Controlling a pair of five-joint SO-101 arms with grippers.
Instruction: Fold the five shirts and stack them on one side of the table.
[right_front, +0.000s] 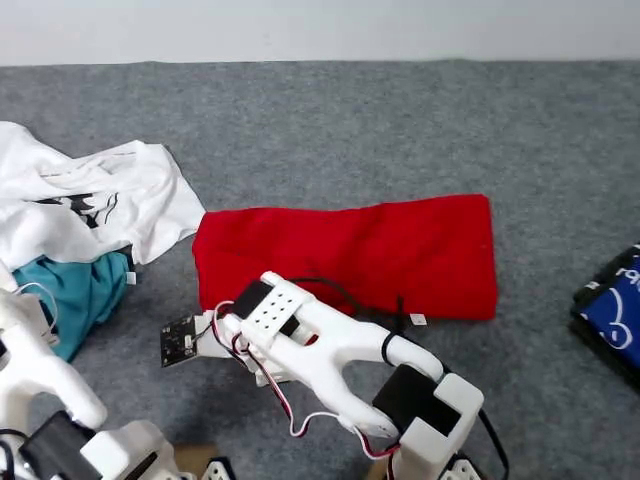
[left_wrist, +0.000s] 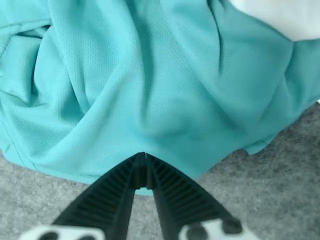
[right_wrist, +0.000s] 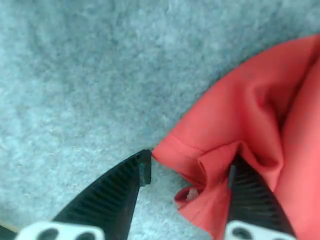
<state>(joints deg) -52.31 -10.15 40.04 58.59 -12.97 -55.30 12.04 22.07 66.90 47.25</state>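
Bright, even light throughout, with only faint shadows.

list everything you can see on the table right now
red folded fabric shirt: one, red, a long rectangle mid-table
white crumpled shirt with dark print: one, white, left of the high view, lying over the teal mesh shirt
teal mesh shirt: one, teal, partly under the white crumpled shirt
blue shirt with white print: one, blue, right edge of the high view, partly cut off
grey felt-like table cover: one, grey, under everything
left gripper: one, black fingers, shut, tips at the teal mesh shirt's hem
right gripper: one, black fingers, open around a corner of the red folded fabric shirt
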